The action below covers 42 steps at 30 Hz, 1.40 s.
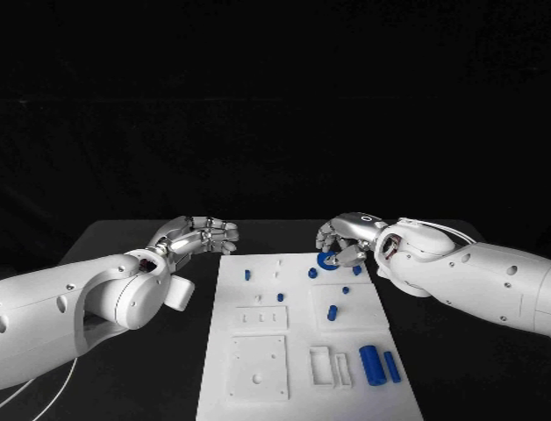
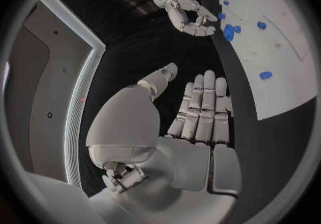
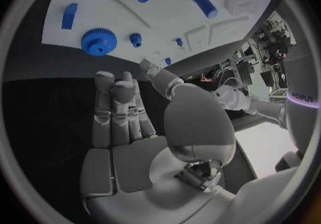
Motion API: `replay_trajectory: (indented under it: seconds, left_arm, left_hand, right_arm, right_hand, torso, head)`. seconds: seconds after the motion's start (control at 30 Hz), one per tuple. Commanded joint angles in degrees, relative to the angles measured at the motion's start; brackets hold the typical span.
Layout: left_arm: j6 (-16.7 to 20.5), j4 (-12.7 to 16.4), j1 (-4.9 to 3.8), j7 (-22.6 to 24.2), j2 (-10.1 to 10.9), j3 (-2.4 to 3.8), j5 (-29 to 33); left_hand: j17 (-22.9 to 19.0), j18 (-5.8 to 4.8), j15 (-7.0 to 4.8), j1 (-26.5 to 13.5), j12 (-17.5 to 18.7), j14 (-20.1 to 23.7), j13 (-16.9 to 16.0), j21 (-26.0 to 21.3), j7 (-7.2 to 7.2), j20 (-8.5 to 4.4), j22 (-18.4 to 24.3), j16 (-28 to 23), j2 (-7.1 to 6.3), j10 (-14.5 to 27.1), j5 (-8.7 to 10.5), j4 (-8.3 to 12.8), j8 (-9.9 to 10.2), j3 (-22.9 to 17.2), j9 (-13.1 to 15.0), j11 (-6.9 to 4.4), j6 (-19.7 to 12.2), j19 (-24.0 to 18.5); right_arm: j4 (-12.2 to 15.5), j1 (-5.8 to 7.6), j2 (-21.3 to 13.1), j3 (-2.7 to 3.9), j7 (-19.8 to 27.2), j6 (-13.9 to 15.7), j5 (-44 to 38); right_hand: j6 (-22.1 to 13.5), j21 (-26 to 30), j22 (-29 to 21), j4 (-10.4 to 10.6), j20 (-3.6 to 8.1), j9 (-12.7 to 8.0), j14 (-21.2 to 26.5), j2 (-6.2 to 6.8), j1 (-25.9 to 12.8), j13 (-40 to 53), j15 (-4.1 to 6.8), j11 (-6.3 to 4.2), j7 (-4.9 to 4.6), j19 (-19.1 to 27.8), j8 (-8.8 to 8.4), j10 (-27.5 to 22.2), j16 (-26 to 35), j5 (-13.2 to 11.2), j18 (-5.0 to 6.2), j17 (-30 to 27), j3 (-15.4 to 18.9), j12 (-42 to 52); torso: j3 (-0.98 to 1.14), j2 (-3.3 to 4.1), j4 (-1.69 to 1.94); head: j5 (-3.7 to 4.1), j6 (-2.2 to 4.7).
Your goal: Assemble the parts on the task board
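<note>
The white task board (image 1: 304, 351) lies in the middle of the table. A blue gear (image 1: 329, 262) lies at the board's far right corner; the right wrist view shows the gear (image 3: 99, 41) flat on the board, just beyond the fingertips. My right hand (image 1: 347, 238) hovers by it, fingers partly curled and holding nothing. My left hand (image 1: 201, 234) hangs over the black table left of the board's far edge, fingers straight and empty. In the left wrist view the left hand (image 2: 200, 112) lies beside the board (image 2: 288, 63), with the right hand (image 2: 189, 13) near the gear (image 2: 229, 32).
Small blue pegs (image 1: 248, 274) stand along the board's far part. One blue piece (image 1: 332, 310) sits on a raised white block. Two blue cylinders (image 1: 373, 364) lie at the board's near right. White blocks (image 1: 261, 318) sit at its left.
</note>
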<state>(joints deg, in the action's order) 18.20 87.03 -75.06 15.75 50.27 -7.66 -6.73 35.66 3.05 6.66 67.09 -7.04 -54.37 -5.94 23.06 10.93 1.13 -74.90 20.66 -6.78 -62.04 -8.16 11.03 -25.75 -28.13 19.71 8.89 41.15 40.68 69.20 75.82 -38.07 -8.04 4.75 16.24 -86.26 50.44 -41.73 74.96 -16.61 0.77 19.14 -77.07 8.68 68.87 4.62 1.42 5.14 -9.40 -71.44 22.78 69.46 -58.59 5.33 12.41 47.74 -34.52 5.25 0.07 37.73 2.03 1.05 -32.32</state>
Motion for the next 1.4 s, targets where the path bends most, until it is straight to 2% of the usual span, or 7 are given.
replay_trajectory:
  seconds: [0.03,0.3,0.93,0.97,1.0,1.03,1.4]
  left_arm:
    - [-1.20,1.36,-0.27,0.72,0.44,0.09,-0.93]
    - [-1.27,2.16,-0.57,0.65,0.55,0.11,-1.04]
    - [-1.41,2.76,-0.71,0.38,0.62,0.11,-1.04]
    - [-1.41,2.77,-0.71,0.39,0.63,0.11,-1.04]
    - [-1.41,2.79,-0.71,0.38,0.65,0.11,-1.04]
    - [-1.42,2.81,-0.71,0.37,0.68,0.11,-1.04]
    - [-1.40,2.85,-0.77,0.16,0.78,0.11,-1.04]
  left_hand:
    - [0.07,0.00,0.15,-0.62,0.27,-0.39,0.10,0.02,0.29,-0.03,-0.63,-0.29,0.15,-0.29,-0.37,0.43,0.24,-0.03,0.09,-0.06,0.45,0.47]
    - [0.09,-0.02,0.15,-0.88,0.42,-0.39,0.14,0.02,0.30,-0.04,-0.65,-0.36,0.07,-0.27,-0.33,0.57,0.35,-0.04,0.10,-0.02,0.45,0.47]
    - [0.09,-0.06,0.29,-1.63,0.93,-0.09,0.29,-0.08,0.34,0.04,-0.70,-0.81,-0.03,-0.17,-0.15,0.95,0.70,-0.23,0.19,-0.02,0.47,0.31]
    - [0.09,-0.06,0.29,-1.64,0.94,-0.09,0.29,-0.09,0.34,0.04,-0.70,-0.81,-0.04,-0.17,-0.14,0.96,0.70,-0.23,0.19,-0.02,0.47,0.31]
    - [0.09,-0.06,0.29,-1.65,0.95,-0.09,0.29,-0.09,0.34,0.04,-0.70,-0.82,-0.04,-0.17,-0.14,0.96,0.71,-0.24,0.20,-0.02,0.47,0.30]
    - [0.09,-0.06,0.30,-1.66,0.96,-0.08,0.29,-0.09,0.35,0.05,-0.70,-0.83,-0.05,-0.17,-0.14,0.97,0.72,-0.24,0.20,-0.02,0.47,0.30]
    - [0.11,-0.05,0.32,-1.81,1.10,-0.07,0.33,-0.12,0.37,0.07,-0.72,-0.92,-0.10,-0.16,-0.12,1.08,0.84,-0.33,0.22,0.00,0.43,0.26]
  right_arm:
    - [0.32,-0.34,0.27,0.03,-2.00,-0.25,-5.96]
    - [0.65,-0.69,0.62,0.03,-2.35,-1.10,-6.82]
    - [0.02,-1.48,1.46,0.03,-3.60,-1.64,-11.15]
    - [0.00,-1.49,1.49,0.03,-3.59,-1.64,-11.25]
    - [0.01,-1.50,1.49,0.03,-3.59,-1.65,-11.31]
    - [0.06,-1.51,1.49,0.03,-3.62,-1.72,-11.32]
    - [0.05,-1.67,1.75,0.03,-3.89,-2.53,-12.27]
  right_hand:
    - [0.55,-0.65,1.48,0.02,0.45,-0.11,0.34,-0.03,-0.37,-0.12,-0.09,0.06,0.08,-0.23,-0.35,0.28,-0.47,-0.44,2.59,-0.06,-0.62,-0.53]
    - [0.73,-1.67,1.43,0.10,0.57,-0.14,0.43,0.11,-0.75,-0.20,-0.16,0.13,0.11,-0.41,-0.49,0.23,-1.29,-0.79,2.59,-0.25,-1.28,-0.97]
    - [1.14,-3.34,1.39,0.29,0.71,-0.10,0.59,0.43,-1.75,-0.14,-0.16,0.11,0.23,-0.45,-0.61,0.74,-2.53,-1.73,2.59,-0.93,-2.16,-1.18]
    - [1.20,-3.43,1.38,0.33,0.71,-0.09,0.60,0.44,-1.83,-0.12,-0.15,0.09,0.24,-0.45,-0.60,0.82,-2.60,-1.79,2.59,-0.98,-2.22,-1.16]
    - [1.29,-3.63,1.40,0.36,0.73,-0.06,0.62,0.45,-1.92,-0.09,-0.11,0.05,0.27,-0.50,-0.58,0.97,-2.69,-1.84,2.59,-1.06,-2.31,-1.12]
    - [1.36,-3.84,1.42,0.37,0.76,-0.05,0.64,0.46,-1.98,-0.06,-0.08,0.02,0.30,-0.56,-0.57,1.07,-2.78,-1.86,2.59,-1.13,-2.40,-1.10]
    - [2.66,-5.25,1.36,0.90,0.73,0.27,0.92,0.24,-3.07,0.64,0.55,-0.65,0.82,-0.40,-0.16,3.04,-3.49,-2.13,2.59,-2.03,-3.43,-0.52]
  torso:
    - [0.10,1.09,0.53]
    - [0.14,2.15,1.02]
    - [0.24,3.30,1.18]
    - [0.22,3.40,1.25]
    - [-0.01,3.48,1.63]
    - [-0.08,3.56,1.78]
    - [-0.06,4.06,1.82]
  head:
    - [0.30,0.29]
    - [0.65,0.67]
    - [1.09,1.06]
    - [1.23,1.07]
    - [1.53,1.15]
    - [1.83,1.19]
    - [1.89,1.30]
